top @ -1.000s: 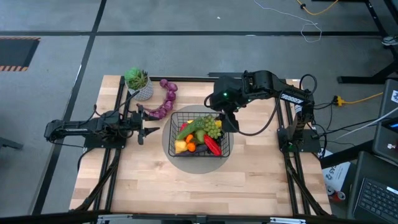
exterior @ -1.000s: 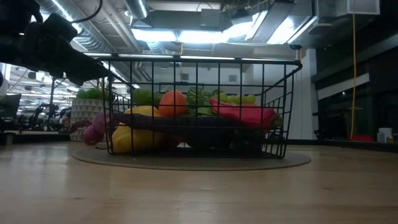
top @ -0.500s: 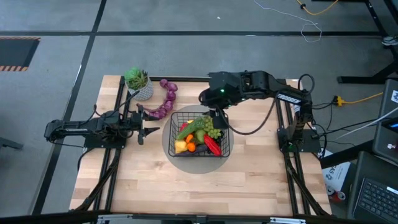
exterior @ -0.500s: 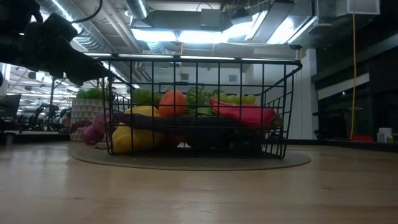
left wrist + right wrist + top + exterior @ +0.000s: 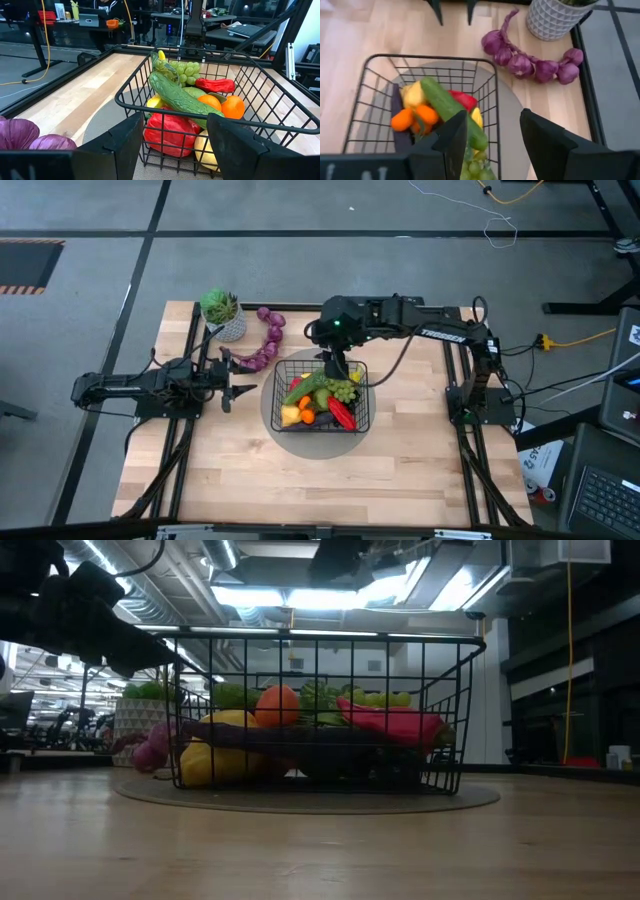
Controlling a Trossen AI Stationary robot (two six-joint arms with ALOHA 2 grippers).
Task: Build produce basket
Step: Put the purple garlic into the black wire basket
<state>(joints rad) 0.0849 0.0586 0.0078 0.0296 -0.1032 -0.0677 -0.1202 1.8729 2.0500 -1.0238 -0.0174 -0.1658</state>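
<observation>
Your right gripper (image 5: 334, 366) hangs above the far rim of the basket (image 5: 352, 423), fingers spread apart and holding nothing; in your right wrist view the two dark fingers (image 5: 451, 140) frame a stretch of the basket's (image 5: 367, 105) side rim with open space between them. The basket stands on a round grey mat (image 5: 268, 408) at the middle of the table (image 5: 400, 470).

Inside it you see the produce: a long green cucumber (image 5: 449, 112) lying diagonally across the top, two orange fruits (image 5: 415, 118), a red pepper (image 5: 465, 99), a yellow piece (image 5: 414, 95), and green grapes (image 5: 345, 390) at the side nearest your right gripper. The grapes lie just below the spread fingers, apart from them.

Your left gripper (image 5: 240, 379) rests low, just beside the basket's left side, pointing at it. Its fingers (image 5: 125, 145) are parted and empty, with the basket wall (image 5: 165, 107) directly ahead of them. From there you see the cucumber (image 5: 177, 97), grapes (image 5: 186, 71) and a second red pepper (image 5: 214, 85).

A string of purple onion-like bulbs (image 5: 266, 340) lies on the table beyond the basket, outside it, touching neither gripper. It sits next to a white pot with a green plant (image 5: 224, 314) at the far left corner.
</observation>
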